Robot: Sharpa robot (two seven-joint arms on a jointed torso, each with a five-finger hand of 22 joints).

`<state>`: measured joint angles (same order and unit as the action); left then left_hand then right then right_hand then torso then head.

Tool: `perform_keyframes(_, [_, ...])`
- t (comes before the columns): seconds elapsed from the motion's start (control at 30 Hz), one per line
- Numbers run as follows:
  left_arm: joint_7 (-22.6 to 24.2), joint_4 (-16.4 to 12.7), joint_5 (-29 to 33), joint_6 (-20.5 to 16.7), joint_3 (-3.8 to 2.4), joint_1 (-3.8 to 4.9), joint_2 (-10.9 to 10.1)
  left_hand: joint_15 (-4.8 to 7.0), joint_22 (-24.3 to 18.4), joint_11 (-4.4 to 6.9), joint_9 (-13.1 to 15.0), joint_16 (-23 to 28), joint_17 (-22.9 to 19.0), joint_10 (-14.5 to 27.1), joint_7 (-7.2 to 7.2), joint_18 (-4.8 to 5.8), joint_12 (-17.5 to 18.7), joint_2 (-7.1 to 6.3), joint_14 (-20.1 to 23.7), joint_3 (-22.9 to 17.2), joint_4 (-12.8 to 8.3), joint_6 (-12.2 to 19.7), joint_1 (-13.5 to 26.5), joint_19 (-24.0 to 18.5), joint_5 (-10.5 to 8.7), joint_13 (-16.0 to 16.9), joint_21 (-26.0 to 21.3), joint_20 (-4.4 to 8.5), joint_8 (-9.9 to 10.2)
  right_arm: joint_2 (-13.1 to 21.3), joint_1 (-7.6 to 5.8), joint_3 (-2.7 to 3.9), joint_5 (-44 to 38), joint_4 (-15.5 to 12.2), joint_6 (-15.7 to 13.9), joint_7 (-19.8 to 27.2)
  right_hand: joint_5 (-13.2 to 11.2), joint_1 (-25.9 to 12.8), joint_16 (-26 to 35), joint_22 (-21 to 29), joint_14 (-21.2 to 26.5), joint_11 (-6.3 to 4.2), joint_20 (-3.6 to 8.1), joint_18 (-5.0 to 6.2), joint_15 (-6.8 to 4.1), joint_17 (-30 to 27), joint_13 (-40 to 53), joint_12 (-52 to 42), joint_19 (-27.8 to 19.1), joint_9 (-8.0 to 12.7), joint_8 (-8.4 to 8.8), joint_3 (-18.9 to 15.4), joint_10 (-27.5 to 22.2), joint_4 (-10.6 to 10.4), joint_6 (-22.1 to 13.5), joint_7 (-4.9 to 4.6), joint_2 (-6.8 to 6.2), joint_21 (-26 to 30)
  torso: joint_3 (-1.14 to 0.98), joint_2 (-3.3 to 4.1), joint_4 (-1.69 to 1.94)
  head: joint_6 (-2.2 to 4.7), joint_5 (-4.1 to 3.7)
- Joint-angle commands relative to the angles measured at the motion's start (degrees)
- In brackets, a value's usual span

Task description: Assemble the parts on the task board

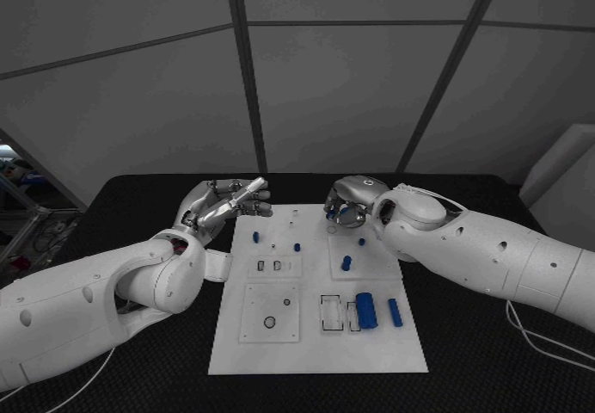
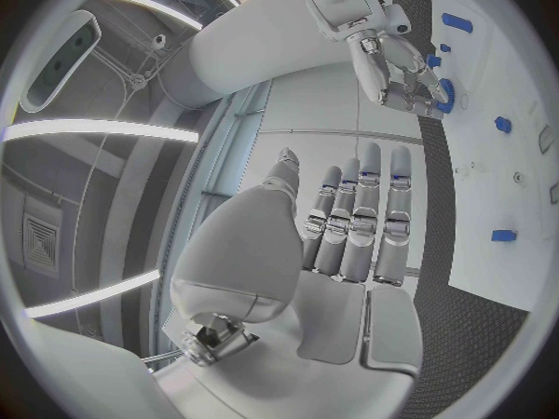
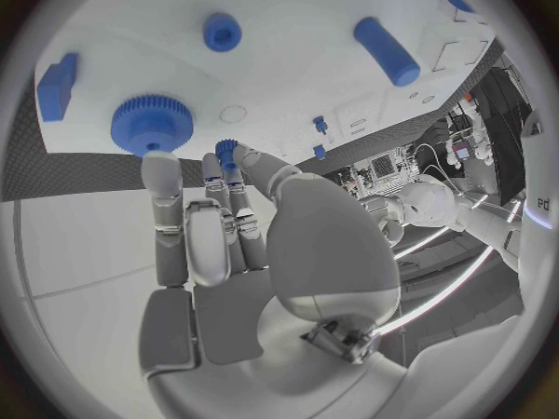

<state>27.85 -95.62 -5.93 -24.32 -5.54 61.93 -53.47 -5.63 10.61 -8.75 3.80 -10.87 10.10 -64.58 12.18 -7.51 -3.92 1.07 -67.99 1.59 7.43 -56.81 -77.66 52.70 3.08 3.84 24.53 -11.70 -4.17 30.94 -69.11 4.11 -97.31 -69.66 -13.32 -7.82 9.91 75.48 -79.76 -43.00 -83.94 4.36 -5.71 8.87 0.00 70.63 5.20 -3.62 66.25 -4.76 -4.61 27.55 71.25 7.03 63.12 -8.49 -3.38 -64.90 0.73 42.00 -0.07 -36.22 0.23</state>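
The white task board (image 1: 316, 344) lies in the middle of the black table. My right hand (image 1: 351, 203) hovers over its far right corner and pinches a small blue gear (image 3: 226, 148) between thumb and fingertips. Just beside it a large blue gear (image 3: 152, 124) sits on the board. My left hand (image 1: 230, 203) is raised beside the board's far left corner, fingers straight and holding nothing (image 2: 355, 223). A thick blue cylinder (image 1: 366, 310) and a slimmer one (image 1: 395, 311) lie near the front right. Small blue pegs (image 1: 255, 235) stand farther back.
The board has rectangular slots (image 1: 331, 312) by the cylinders and an oval hole (image 1: 271, 322) at the front left. More blue pieces (image 1: 347, 262) sit at mid-board. Black table (image 1: 496, 370) surrounds the board, and a cable (image 1: 539, 335) trails at the right.
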Motion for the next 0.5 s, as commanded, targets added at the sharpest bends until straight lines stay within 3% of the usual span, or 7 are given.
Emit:
perform_keyframes(0.03, [0.2,0.0,-0.4,0.2,-0.07,0.13,0.0,-0.10,-0.1,-0.20,-0.1,0.3,0.1,0.4,0.33,-2.86,0.2,0.19,0.3,0.4,0.0,0.1,0.2,0.0,-0.08,0.0,0.3,-0.24,0.3,-1.0,-0.12,0.02,1.0,0.4,-7.3,-0.5,-0.3,0.4,-0.4,-0.2,-2.5,-0.09,0.07,-0.33,-0.34,0.2,0.1,-0.3,0.5,-0.1,-0.22,0.3,0.4,0.0,0.5,0.05,-0.18,-0.3,-0.05,0.14,0.08,0.05,-0.05])
perform_keyframes(0.17, [0.2,0.0,-0.4,0.3,-0.07,0.17,0.0,-0.10,-0.1,-0.20,-0.1,0.3,0.1,0.4,0.33,-2.86,0.2,0.19,0.3,0.4,0.0,0.1,0.2,0.0,-0.08,0.0,0.3,-0.24,0.3,-2.8,-0.12,0.02,1.6,1.5,-8.3,-0.2,-0.3,0.4,-0.4,-0.2,-2.5,-0.09,0.07,-0.33,-0.34,0.2,0.1,-0.3,0.5,-0.1,-0.22,0.3,0.4,0.0,0.5,0.05,-0.18,-0.3,0.03,0.13,0.11,-0.04,0.02])
perform_keyframes(0.5, [0.2,0.3,-0.3,0.3,-0.07,0.26,0.3,-0.10,-0.1,-0.20,-0.1,0.3,0.1,0.4,0.33,-2.86,0.2,0.19,0.3,0.4,0.0,0.1,0.2,0.0,-0.08,0.0,0.3,-0.24,0.3,-6.7,-0.12,0.02,2.3,5.1,-8.6,0.6,-0.2,0.4,-0.4,-0.3,-2.5,-0.10,0.08,-0.35,-0.36,0.3,0.1,-0.3,0.5,-0.1,-0.23,0.3,0.5,0.0,0.6,0.03,-0.21,-0.4,0.01,0.16,0.04,-0.24,0.43])
